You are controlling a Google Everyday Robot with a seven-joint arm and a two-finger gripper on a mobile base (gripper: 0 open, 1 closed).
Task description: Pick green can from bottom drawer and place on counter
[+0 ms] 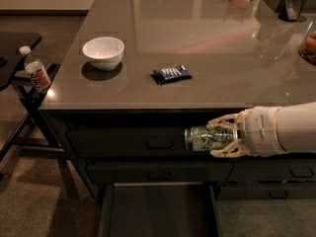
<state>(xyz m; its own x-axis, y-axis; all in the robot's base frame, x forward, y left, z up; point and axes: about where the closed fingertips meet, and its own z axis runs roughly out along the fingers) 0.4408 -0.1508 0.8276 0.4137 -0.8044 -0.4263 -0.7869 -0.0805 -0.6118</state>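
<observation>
Hovering below counter [197,43] edge, hand [211,140] w/ green can [199,138], rear half hidden.

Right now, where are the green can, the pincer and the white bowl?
green can [197,138]: camera view, its bare side near the silvery end.
pincer [213,139]: camera view, between its fingertips, shut on the can before the top drawer [118,142].
white bowl [102,59]: camera view, its outer wall.

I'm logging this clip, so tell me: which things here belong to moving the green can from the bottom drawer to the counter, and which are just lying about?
In the job:
- can, held sideways in the gripper, below the counter's edge
- bottom drawer, open
- counter

Lying about:
- bowl and packet, on the counter
- bottle, by the side table
</observation>
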